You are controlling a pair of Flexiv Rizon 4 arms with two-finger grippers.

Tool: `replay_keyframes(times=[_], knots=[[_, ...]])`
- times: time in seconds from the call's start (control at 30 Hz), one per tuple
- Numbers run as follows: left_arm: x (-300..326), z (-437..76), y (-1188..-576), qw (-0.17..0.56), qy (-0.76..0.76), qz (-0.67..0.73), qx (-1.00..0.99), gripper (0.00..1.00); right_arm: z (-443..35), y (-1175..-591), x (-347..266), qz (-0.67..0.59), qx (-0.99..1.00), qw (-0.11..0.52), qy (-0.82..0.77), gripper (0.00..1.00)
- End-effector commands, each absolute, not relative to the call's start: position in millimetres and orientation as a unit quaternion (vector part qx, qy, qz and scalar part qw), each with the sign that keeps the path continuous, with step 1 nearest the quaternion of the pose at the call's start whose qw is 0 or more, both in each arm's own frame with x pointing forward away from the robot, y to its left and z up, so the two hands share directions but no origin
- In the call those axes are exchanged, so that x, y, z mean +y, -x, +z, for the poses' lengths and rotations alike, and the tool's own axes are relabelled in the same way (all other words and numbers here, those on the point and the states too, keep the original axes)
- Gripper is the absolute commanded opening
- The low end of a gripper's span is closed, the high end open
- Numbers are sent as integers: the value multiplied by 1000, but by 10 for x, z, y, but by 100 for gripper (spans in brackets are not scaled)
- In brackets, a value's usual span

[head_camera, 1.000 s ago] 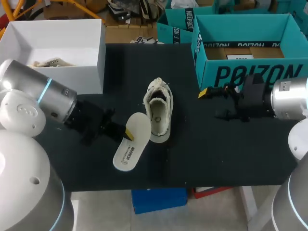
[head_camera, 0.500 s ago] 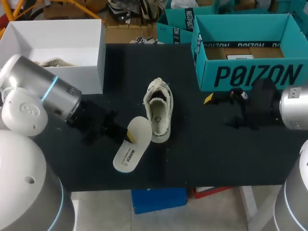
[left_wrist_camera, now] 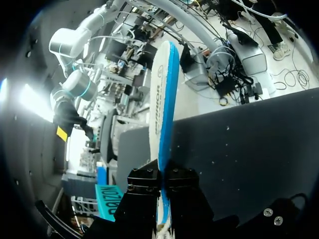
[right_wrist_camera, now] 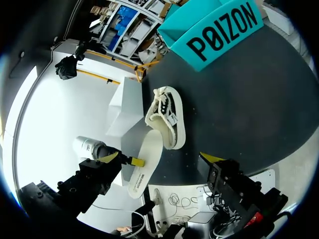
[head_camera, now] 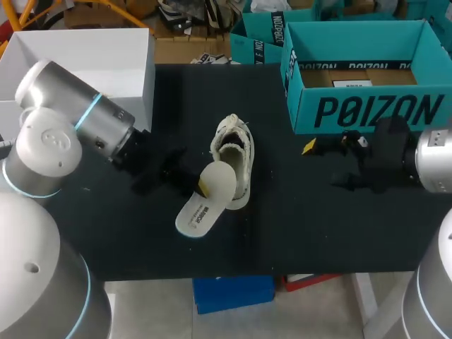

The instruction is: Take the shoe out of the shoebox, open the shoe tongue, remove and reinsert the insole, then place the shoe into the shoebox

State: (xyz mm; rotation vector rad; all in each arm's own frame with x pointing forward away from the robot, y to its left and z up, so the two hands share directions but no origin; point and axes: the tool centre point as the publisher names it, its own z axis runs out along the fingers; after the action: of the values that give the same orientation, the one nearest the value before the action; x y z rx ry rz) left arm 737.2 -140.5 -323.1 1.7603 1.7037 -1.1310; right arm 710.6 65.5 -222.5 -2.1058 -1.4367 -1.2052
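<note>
mid-table [head_camera: 304, 226] you have the shoe [head_camera: 232, 159]. the insole [head_camera: 207, 201] sits just left of it, its far end seemingly against the shoe's side. shoebox [head_camera: 367, 109] behind and to the right, other box [head_camera: 138, 99] behind-left.

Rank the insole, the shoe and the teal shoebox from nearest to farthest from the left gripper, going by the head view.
1. The insole, clamped in the left gripper itself.
2. The shoe, just beyond the insole.
3. The teal shoebox, at the table's far right.
</note>
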Motion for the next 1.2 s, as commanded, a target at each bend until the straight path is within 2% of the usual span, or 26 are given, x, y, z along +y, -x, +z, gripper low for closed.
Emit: replay_keyframes(times=[0.03,0.37,1.2], knots=[[-1535,-3267,-7486,194,-640,-412,619,0,-2222,-7103,651,-422,-503,161,737,100],[-1574,-3363,-7506,162,-644,-389,638,0,-2222,-7103,651,-422,-503,161,737,100],[-1815,-3626,-8073,172,-630,-371,660,0,-2222,-7103,651,-422,-503,161,737,100]])
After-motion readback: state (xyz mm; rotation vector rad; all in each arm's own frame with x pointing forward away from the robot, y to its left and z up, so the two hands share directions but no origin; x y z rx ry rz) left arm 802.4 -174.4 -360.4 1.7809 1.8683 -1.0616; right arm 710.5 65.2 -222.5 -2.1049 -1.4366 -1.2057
